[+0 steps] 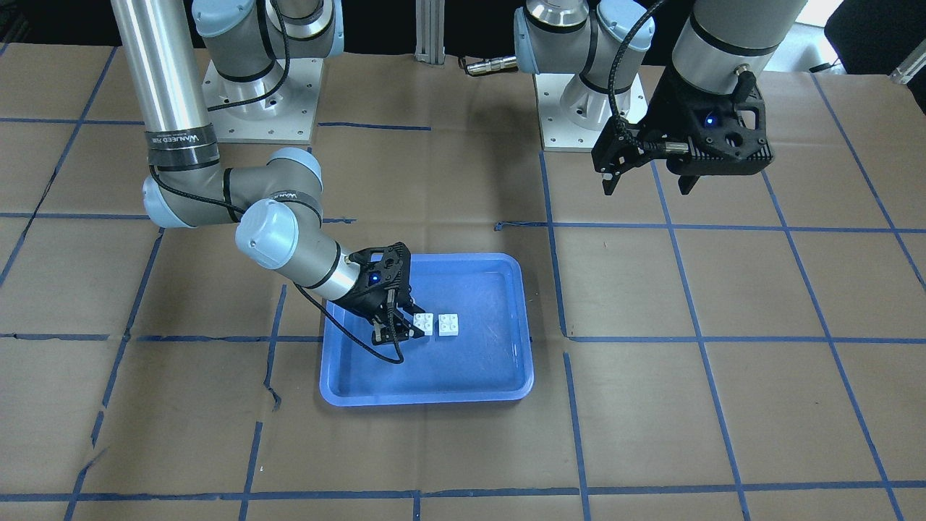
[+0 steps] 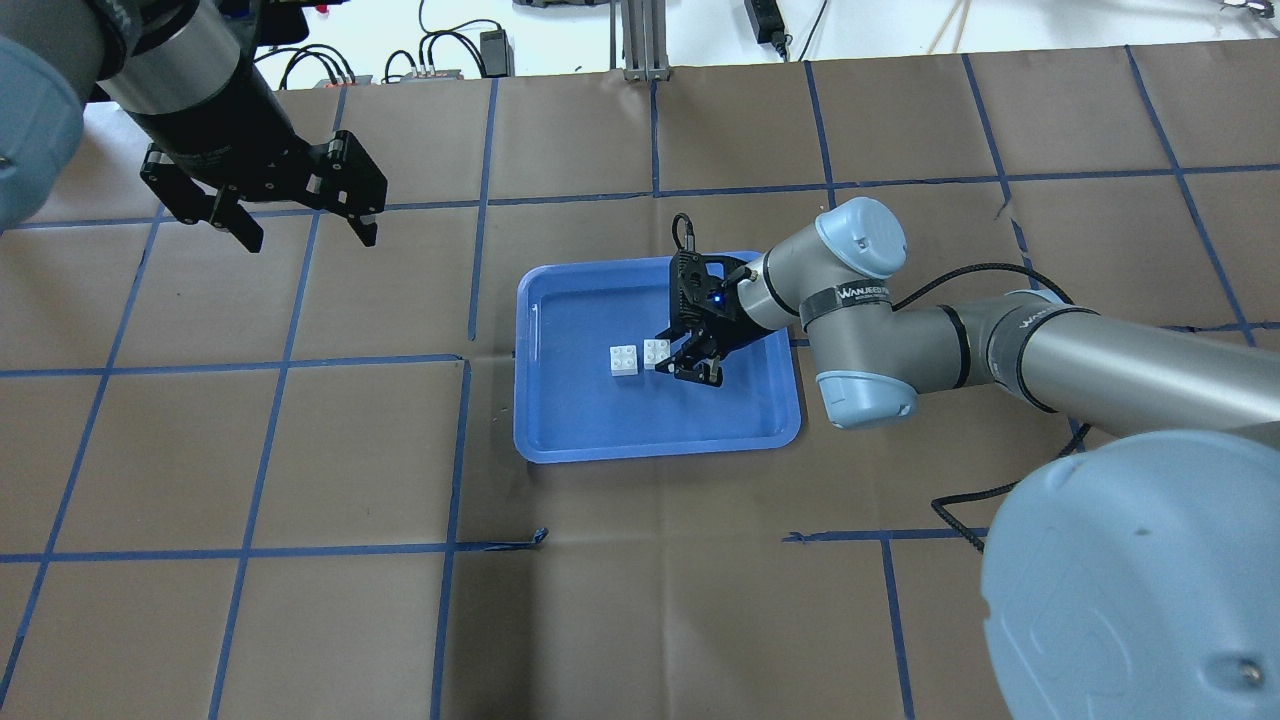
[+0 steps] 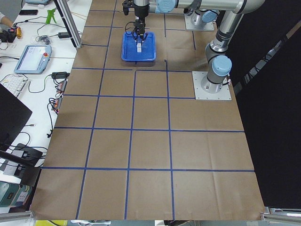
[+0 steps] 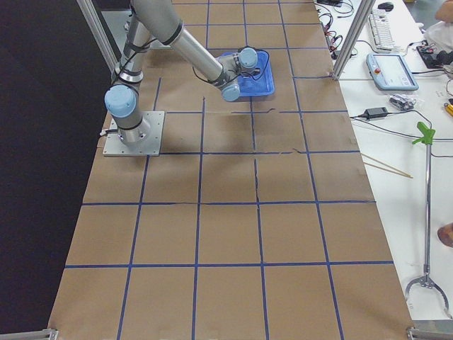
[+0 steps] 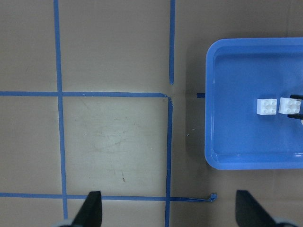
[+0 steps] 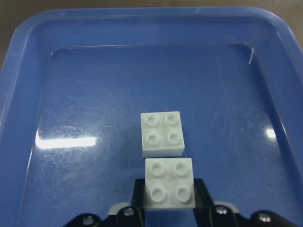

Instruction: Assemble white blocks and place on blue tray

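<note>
Blocks (image 1: 448, 325) side by side, mid tray (image 1: 479, 288); right jaws clamp one; left jaws apart, well clear.

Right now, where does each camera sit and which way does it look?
Front-facing: across the table, facing the robot; both arms and bases.
Overhead: behind the robot, looking down; left pincer, right arm.
Exterior left: table's left end, looking along it; left arm nearest.
Exterior right: table's right end; right arm nearest.
Left wrist: high, looking straight down; own fingertips.
Right wrist: low over the blue tray; right pincer shut on one white block.
Both wrists see the two white blocks.
</note>
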### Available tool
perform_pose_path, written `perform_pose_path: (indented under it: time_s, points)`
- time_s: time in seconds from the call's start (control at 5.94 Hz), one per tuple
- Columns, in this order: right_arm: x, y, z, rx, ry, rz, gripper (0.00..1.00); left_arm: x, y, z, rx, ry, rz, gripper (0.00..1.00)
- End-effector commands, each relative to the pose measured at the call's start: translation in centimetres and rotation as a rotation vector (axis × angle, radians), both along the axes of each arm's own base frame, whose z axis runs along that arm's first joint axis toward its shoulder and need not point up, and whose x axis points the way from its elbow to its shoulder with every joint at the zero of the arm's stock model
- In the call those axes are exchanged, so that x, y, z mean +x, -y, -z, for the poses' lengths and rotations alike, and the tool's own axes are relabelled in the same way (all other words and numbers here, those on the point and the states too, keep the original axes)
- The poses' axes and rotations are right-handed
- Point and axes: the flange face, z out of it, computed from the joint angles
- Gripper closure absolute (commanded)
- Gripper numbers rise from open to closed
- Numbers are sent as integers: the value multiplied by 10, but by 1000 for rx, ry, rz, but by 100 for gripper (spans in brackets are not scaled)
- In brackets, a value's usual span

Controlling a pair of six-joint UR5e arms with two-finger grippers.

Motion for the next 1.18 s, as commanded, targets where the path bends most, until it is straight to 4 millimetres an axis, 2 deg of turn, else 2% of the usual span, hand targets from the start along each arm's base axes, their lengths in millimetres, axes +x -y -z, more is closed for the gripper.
perform_pose_path:
  time_s: [0.0, 1.01]
  points:
    - [3, 1, -1, 30, 37, 30, 73, 0, 0, -2, -4, 0, 0, 1]
    - [3, 0, 9, 37, 35, 33, 72, 2, 0, -5, -10, 0, -2, 1]
